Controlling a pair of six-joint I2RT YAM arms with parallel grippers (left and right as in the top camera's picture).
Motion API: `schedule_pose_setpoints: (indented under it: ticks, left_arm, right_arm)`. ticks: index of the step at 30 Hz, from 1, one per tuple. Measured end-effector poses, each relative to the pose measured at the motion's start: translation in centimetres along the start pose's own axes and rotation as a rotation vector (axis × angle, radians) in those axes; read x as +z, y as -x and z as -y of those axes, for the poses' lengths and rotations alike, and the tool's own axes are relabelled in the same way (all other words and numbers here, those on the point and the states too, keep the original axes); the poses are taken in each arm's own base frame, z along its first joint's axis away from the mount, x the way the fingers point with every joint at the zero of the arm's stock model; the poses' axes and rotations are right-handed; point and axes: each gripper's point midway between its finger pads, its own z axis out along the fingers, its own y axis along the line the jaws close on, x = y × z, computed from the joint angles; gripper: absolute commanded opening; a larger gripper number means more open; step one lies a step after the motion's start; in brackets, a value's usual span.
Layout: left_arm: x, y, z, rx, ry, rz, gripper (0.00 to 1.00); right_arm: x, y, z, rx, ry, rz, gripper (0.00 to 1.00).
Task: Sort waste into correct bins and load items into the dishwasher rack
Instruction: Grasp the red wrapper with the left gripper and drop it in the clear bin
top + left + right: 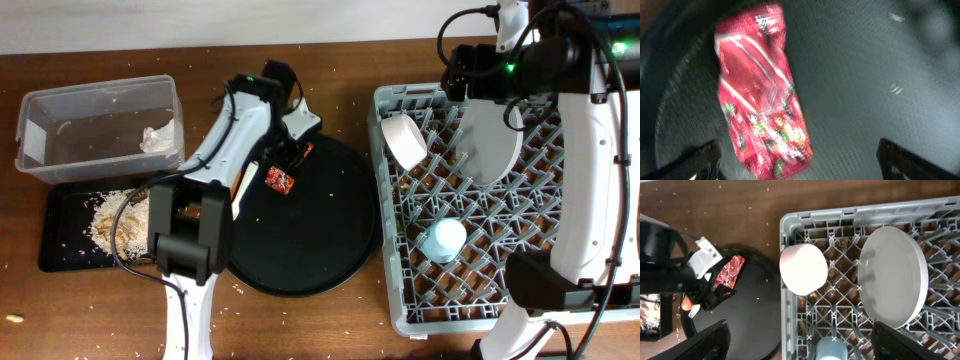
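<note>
A crumpled red-and-white wrapper point(760, 95) lies on the round black tray point(880, 75), blurred in the left wrist view. My left gripper point(800, 165) hangs over it, open wide, and neither finger touches it. From overhead the wrapper point(280, 181) sits at the tray's upper left, just under that gripper point(290, 152). The grey dishwasher rack point(392, 290) holds a white bowl point(405, 140), a white plate point(492, 150) on edge and a light blue cup point(443, 240). My right gripper point(807, 345) is open and empty, high over the rack's left side.
A clear tub point(100, 130) at the back left holds white tissue point(158, 138). In front of it a shallow black tray point(60, 245) carries pale grain crumbs point(118, 220). A white fork point(692, 311) and an orange bit point(686, 301) show beside the left arm. Crumbs dot the table.
</note>
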Motion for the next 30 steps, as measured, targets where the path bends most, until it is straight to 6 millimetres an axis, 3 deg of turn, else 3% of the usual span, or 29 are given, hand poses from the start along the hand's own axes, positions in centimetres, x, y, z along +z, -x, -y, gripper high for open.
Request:
schedule_pose_setpoints:
  ticks: [6, 11, 12, 13, 15, 16, 23, 25, 30]
  left_arm:
    - [1.2, 1.1, -2.1, -0.031, 0.089, 0.058, 0.99]
    - [3.1, 0.2, -2.3, -0.042, 0.083, 0.019, 0.96]
    - [3.1, 0.2, -2.3, -0.043, 0.086, 0.016, 0.73]
    - [3.1, 0.2, -2.4, -0.044, 0.089, 0.016, 0.42]
    - [3.2, 0.0, -2.5, -0.049, 0.095, 0.009, 0.04]
    - [3.3, -0.3, -2.7, -0.053, 0.101, -0.002, 0.01]
    - [3.1, -1.9, -1.6, -0.063, 0.053, -0.075, 0.00]
    - [1.5, -1.8, -1.3, -0.069, 0.038, -0.115, 0.00]
    - [-9.1, 3.1, -1.3, -0.043, 0.104, 0.064, 0.00]
  right_arm:
    - [0.0, 0.0, 0.0, 0.000, 0.000, 0.000, 0.89]
    - [0.0, 0.0, 0.0, 0.000, 0.000, 0.000, 0.89]
    - [0.0, 0.0, 0.0, 0.000, 0.000, 0.000, 0.89]
    - [0.0, 0.0, 0.0, 0.000, 0.000, 0.000, 0.89]
    - [0.0, 0.0, 0.0, 0.000, 0.000, 0.000, 0.89]
    - [0.0, 0.0, 0.0, 0.000, 0.000, 0.000, 0.89]
    - [0.0, 0.0, 0.0, 0.000, 0.000, 0.000, 0.91]
    - [0.0, 0.0, 0.0, 0.000, 0.002, 0.000, 0.93]
    - [0.0, 0.0, -0.1, -0.004, 0.004, 0.001, 0.94]
